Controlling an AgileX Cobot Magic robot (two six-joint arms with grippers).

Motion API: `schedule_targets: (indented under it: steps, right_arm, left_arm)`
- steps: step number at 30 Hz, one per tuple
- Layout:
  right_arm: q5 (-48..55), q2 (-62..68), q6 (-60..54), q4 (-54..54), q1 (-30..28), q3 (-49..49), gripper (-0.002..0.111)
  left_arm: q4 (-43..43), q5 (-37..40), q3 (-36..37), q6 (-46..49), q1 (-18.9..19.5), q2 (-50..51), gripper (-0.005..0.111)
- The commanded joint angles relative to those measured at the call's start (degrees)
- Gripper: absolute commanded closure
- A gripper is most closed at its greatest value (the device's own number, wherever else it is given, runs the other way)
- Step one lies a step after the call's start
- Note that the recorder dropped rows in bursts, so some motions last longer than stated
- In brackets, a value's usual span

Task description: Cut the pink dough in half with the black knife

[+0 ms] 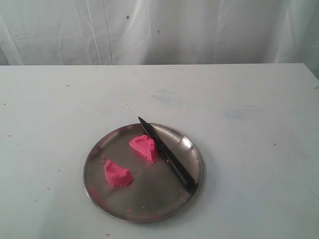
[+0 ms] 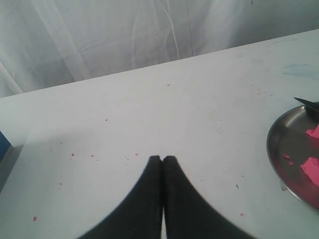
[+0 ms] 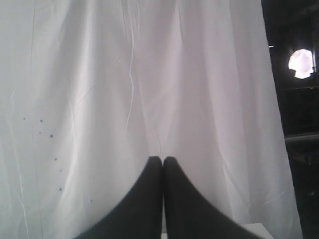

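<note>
Pink dough (image 1: 143,148) lies in 2 chunks beside black knife (image 1: 167,154).

Round steel plate (image 1: 107,191) near the front middle of a white table (image 1: 239,99), tiny pink crumbs (image 1: 128,209) scattered on plate and tabletop, faint bluish smudges (image 1: 164,97) behind, creased white curtain (image 1: 159,30) as backdrop, possibly a blue object (image 2: 4,144) at table edge
</note>
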Motion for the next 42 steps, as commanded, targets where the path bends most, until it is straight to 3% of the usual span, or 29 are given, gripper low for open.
schedule_targets:
  steps: [1, 2, 9, 14, 39, 42]
  right_arm:
    - [-12.8, -2.5, 1.0, 6.2, -1.6, 13.2, 0.108]
    - [-14.3, -2.5, 5.1, 5.6, -2.5, 15.8, 0.108]
    - [5.3, -2.5, 20.8, -11.8, -7.8, 15.8, 0.108]
    - [19.9, -2.5, 22.4, -16.4, -8.3, 15.8, 0.108]
    - [19.2, -2.5, 22.4, -16.4, -8.3, 15.8, 0.108]
    - [19.2, -2.5, 22.4, -16.4, -8.3, 15.8, 0.108]
  left_arm:
    - [-0.5, 0.1, 0.2, 0.1, 0.1, -0.5, 0.107]
    - [-0.5, 0.1, 0.2, 0.1, 0.1, -0.5, 0.107]
    - [-0.3, 0.0, 0.2, 0.1, 0.1, -0.6, 0.107]
    - [-0.4, 0.0, 0.2, 0.1, 0.1, -0.6, 0.107]
    - [-0.4, -0.2, 0.3, 0.1, 0.1, -0.6, 0.107]
    - [1.7, -0.2, 4.9, 0.5, 0.1, -0.8, 0.107]
